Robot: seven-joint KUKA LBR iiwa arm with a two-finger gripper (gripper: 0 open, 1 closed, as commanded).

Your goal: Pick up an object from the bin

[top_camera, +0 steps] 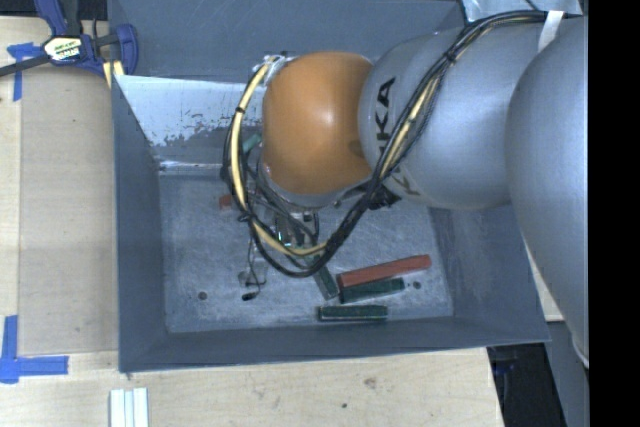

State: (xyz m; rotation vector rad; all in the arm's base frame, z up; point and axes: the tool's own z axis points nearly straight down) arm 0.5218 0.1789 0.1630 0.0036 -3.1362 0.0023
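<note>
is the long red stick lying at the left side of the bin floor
No, the long red stick lies on the right part of the bin floor, right beside a dark green stick.

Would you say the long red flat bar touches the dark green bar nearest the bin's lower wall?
Apart: camera view shows another green bar between red bar and lowest green bar.

We see the orange cover (310, 120) and cables (238, 143) masking most of the hand (283, 233); a small reddish thing (228, 202) pokes out beside it, too hidden to identify.
</note>
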